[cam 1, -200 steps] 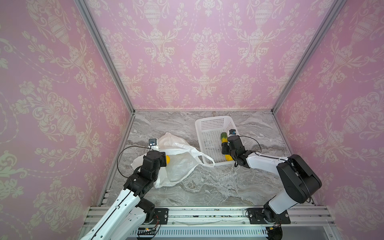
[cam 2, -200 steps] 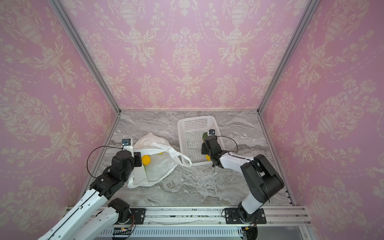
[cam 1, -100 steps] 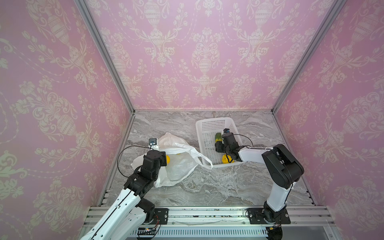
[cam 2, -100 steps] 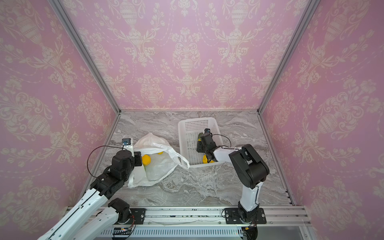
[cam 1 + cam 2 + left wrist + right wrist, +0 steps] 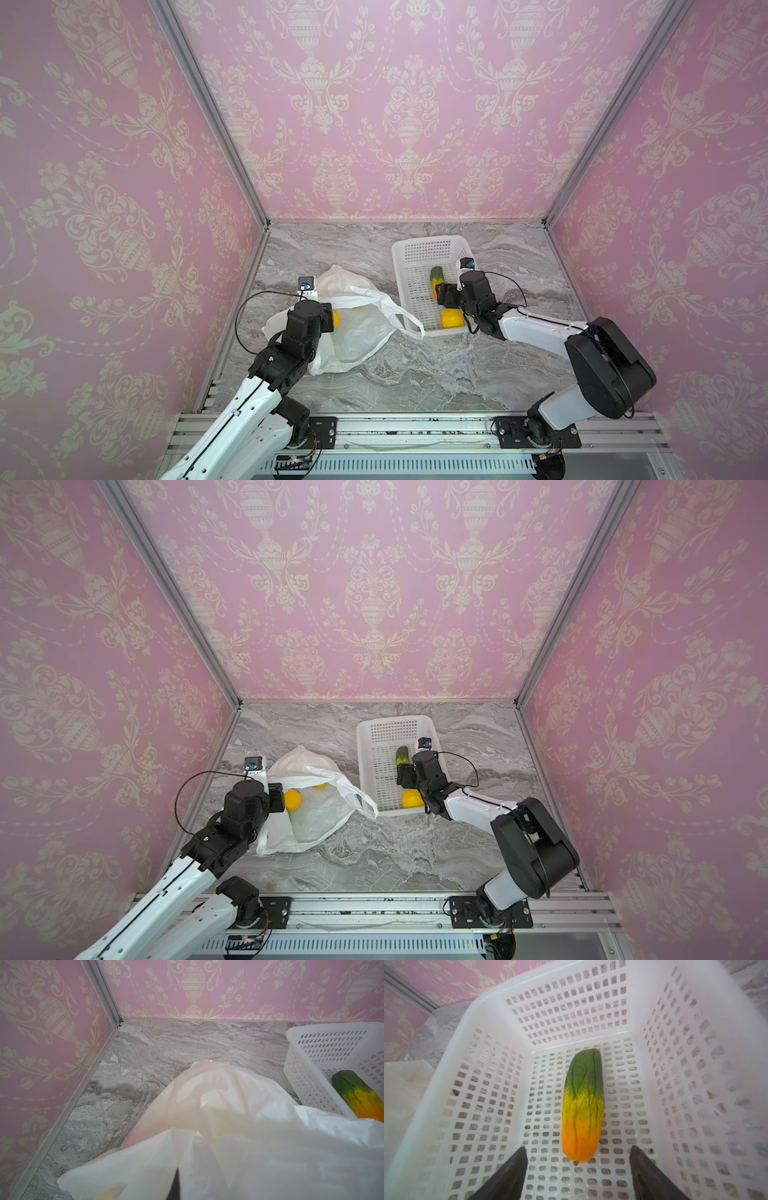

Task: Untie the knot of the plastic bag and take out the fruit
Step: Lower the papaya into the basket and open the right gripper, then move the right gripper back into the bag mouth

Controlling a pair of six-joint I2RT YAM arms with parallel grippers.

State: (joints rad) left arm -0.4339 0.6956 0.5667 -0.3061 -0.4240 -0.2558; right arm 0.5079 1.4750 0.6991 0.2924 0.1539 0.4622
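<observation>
The white plastic bag (image 5: pixel 361 332) lies left of centre with its mouth open; no knot is in view. One handle loop (image 5: pixel 409 322) trails toward the basket. My left gripper (image 5: pixel 328 318) is shut on the bag's left rim, and in the left wrist view the film drapes over it (image 5: pixel 176 1186). A round yellow fruit (image 5: pixel 292 800) and another yellow piece (image 5: pixel 320 786) show inside the bag. My right gripper (image 5: pixel 577 1167) hangs open over the basket floor, just short of the orange-to-green oblong fruit (image 5: pixel 583 1105), touching nothing. A second round yellow fruit (image 5: pixel 451 319) lies at the basket's near end.
The white perforated basket (image 5: pixel 415 257) stands right of the bag on the marble floor (image 5: pixel 415 374). Pink walls with metal corner posts close the left, back and right. The left arm's cable (image 5: pixel 249 307) loops beside the bag.
My right gripper's jaws have spread apart, and the oblong fruit now lies free on the basket floor. The right arm shifted inside the basket. The left arm and the bag have stayed put.
</observation>
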